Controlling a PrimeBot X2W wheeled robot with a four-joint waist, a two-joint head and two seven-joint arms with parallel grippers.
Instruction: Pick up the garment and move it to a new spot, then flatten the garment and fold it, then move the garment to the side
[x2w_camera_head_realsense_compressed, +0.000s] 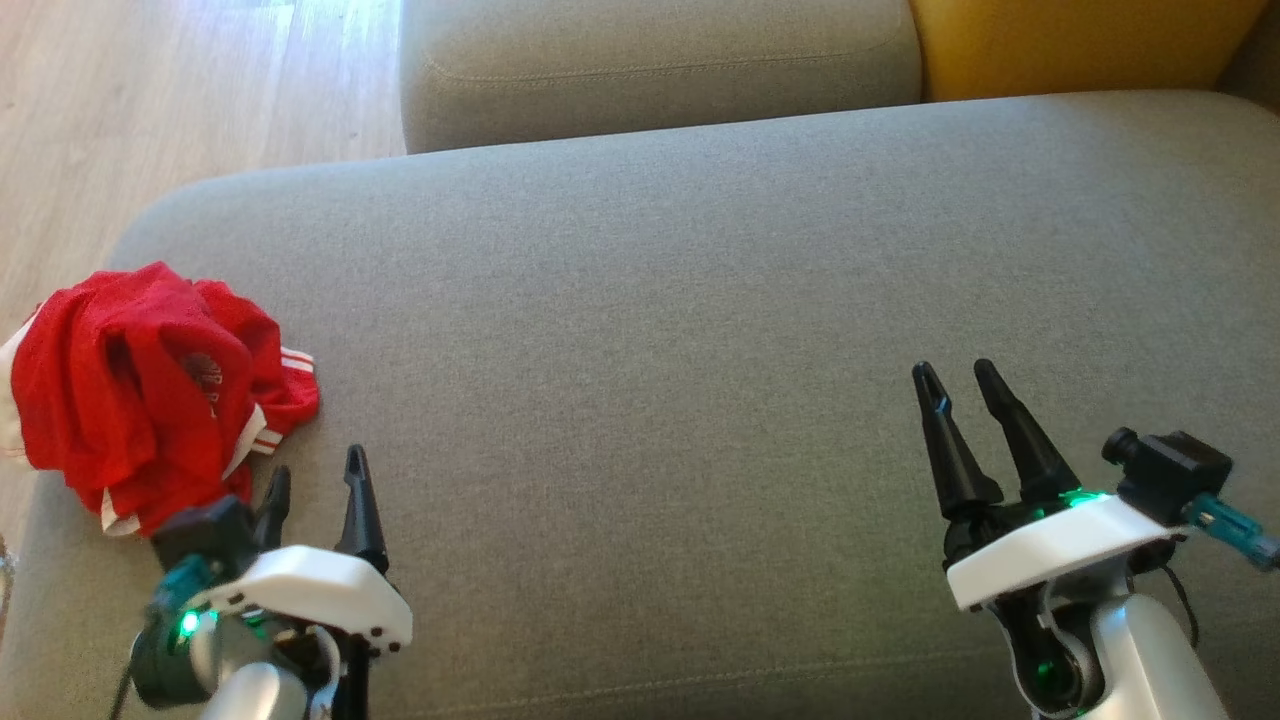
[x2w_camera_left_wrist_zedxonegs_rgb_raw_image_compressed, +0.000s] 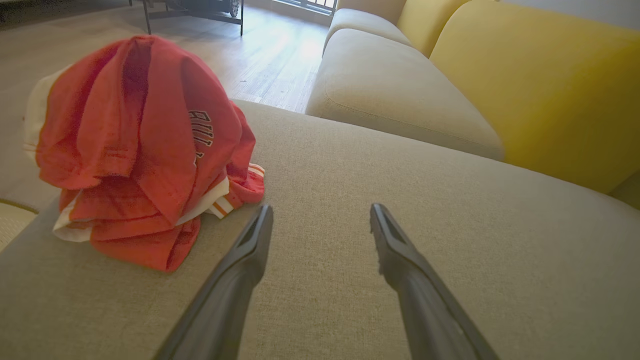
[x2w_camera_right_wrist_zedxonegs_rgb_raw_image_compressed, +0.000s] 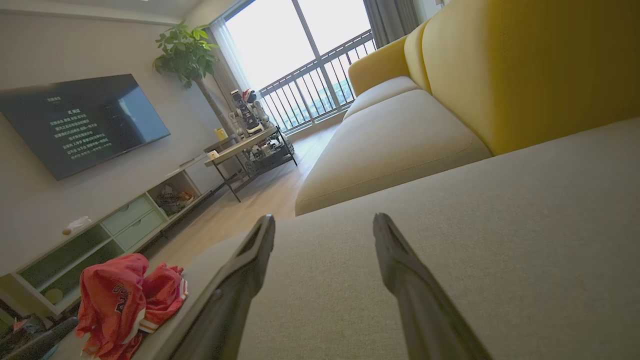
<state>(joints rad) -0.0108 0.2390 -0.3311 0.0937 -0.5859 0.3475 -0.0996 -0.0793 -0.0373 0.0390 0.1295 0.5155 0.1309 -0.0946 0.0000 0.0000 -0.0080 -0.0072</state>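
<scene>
You had the garment (x2w_camera_head_realsense_compressed: 150, 390) bunched at the cushion's (x2w_camera_head_realsense_compressed: 700, 350) left edge, long axis unclear; left gripper (x2w_camera_head_realsense_compressed: 318, 465) and right gripper (x2w_camera_head_realsense_compressed: 955, 370) stood spread.

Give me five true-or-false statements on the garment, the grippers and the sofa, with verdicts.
1. The garment lies at the left end of the grey cushion. True.
2. The left gripper holds the garment. False: it is open beside the garment, gripping nothing.
3. The right gripper is open above bare cushion. True.
4. The garment is spread flat. False: it is bunched in a heap.
5. The sofa back is blue. False: it is yellow.
</scene>
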